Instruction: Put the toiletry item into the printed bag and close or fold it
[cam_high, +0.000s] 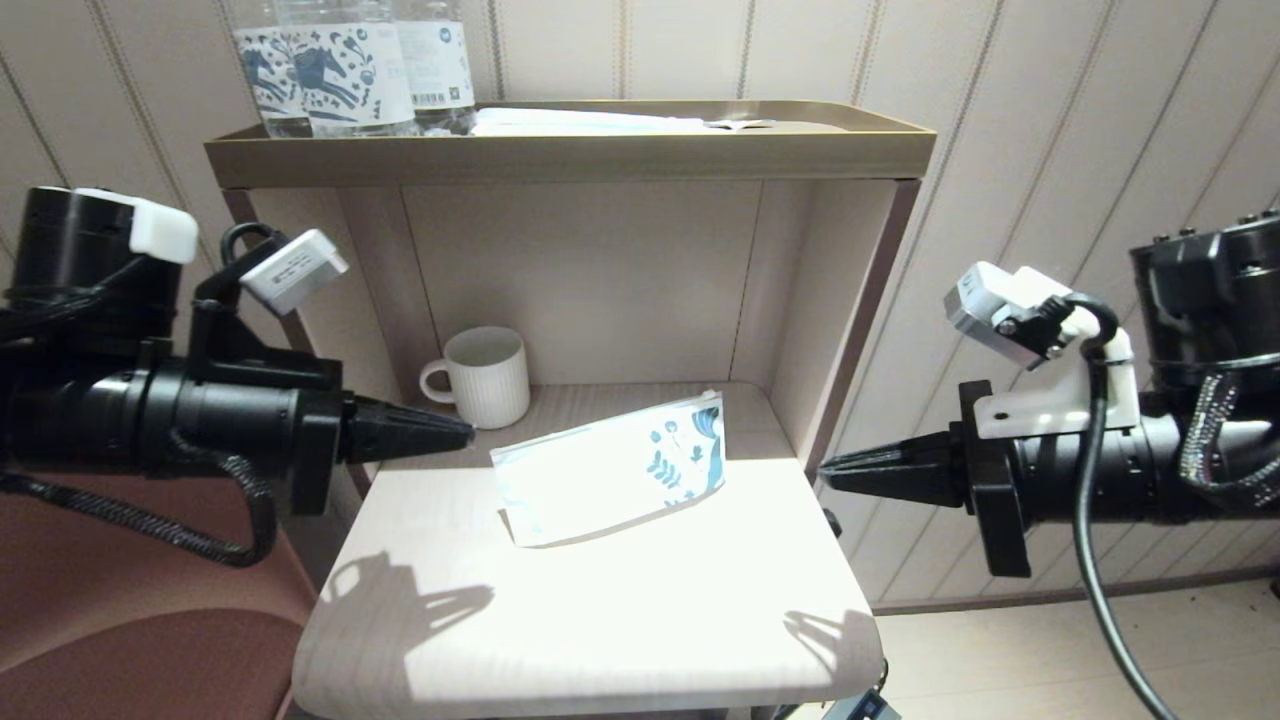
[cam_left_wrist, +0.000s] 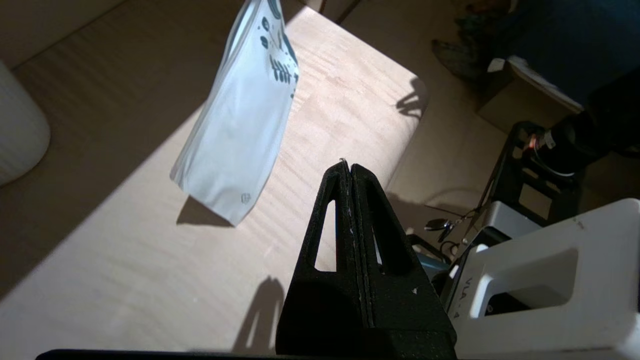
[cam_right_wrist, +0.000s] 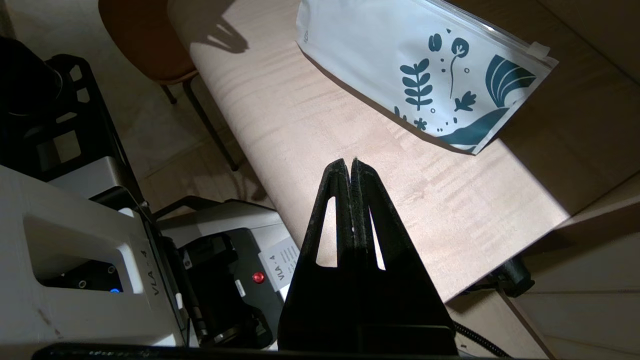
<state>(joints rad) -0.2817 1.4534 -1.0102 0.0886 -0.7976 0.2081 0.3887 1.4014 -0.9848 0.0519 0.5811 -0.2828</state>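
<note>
On the small wooden table (cam_high: 600, 600) under the shelf, I'm seeing the printed bag (cam_high: 612, 468) sitting by itself, propped up on its long edge and leaning a bit, with the blue leaf print at the end nearer my right arm. The right wrist view is giving me what the head camera isn't: the zip strip and slider (cam_right_wrist: 540, 50) along the bag's top edge, and it's looking zipped as far as I can tell. The left wrist camera is catching the plain white end (cam_left_wrist: 235, 135), its shadow on the wood and part of the leaf print.

Both arms are hanging off the table's sides, well apart from the bag. The left gripper (cam_high: 465, 433) is pointing in just beside the white mug (cam_high: 485, 377), fingers pressed flat together on nothing. The right gripper (cam_high: 825, 467) is doing the same off the other edge, fingers also pinched together and empty.

I'm not spotting the toiletry item in any view.

Up top, water bottles (cam_high: 345, 70) are standing on the shelf tray (cam_high: 560, 155). A brown chair (cam_high: 130, 610) is sitting beside the table under my left arm.
</note>
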